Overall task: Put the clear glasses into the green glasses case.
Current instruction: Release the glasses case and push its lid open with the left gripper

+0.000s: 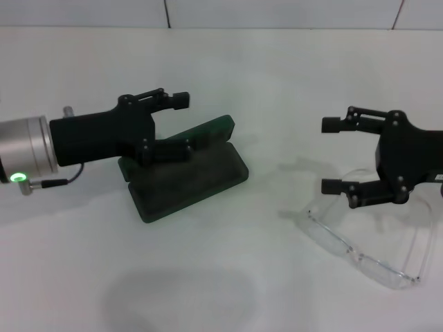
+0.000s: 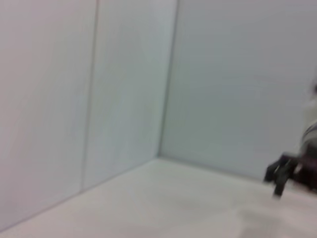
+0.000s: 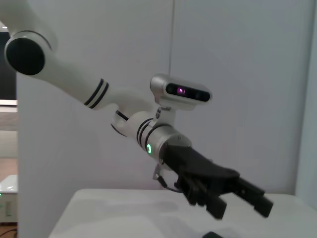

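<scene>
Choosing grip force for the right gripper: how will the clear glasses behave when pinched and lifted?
The clear glasses look like thin transparent plastic, so probably light and somewhat flexible. The smooth curved lens may slip between the open right gripper's fingers. They lie flat on the table, so unlikely to roll.

Transparent plastic clear glasses (image 1: pixel 370 242)

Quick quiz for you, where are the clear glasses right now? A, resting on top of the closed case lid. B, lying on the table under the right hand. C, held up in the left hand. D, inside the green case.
B: the clear glasses lie on the table beneath the open right hand, apart from the open green glasses case, where the left hand hovers.
</scene>
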### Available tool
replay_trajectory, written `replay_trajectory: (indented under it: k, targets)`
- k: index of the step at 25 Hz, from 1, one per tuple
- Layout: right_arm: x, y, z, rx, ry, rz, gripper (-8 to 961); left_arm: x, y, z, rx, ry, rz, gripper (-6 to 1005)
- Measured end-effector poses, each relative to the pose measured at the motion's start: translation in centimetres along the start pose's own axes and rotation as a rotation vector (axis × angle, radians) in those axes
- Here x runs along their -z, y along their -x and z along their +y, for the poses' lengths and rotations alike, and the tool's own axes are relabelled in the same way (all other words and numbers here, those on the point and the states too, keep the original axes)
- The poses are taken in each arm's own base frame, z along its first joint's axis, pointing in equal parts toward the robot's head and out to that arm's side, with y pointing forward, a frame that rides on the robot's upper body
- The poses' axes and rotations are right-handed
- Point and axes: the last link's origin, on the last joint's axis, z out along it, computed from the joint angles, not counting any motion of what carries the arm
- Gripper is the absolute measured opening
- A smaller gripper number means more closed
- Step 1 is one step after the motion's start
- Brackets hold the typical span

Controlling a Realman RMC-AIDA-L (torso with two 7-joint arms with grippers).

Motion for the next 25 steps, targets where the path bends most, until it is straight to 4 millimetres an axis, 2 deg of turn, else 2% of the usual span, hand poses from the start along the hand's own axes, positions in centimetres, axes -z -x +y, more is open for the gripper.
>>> replay_trajectory:
  k: [7,14,25]
  targets:
    - [0.7,-0.2,0.1,-0.001,-0.029,-0.007,870,0.5,0.3,-1.7,0.010,-0.116,-0.150,868]
    - [0.4,-0.4,0.3,-0.003,-0.013,0.007,870,-1.7,-0.2,-1.2,0.010,-0.109,-0.317,821]
    - [0.1,-0.2,0.3,0.014,0.007,0.020,869,-2.9,-0.1,-1.8,-0.027,-0.158,-0.372,746]
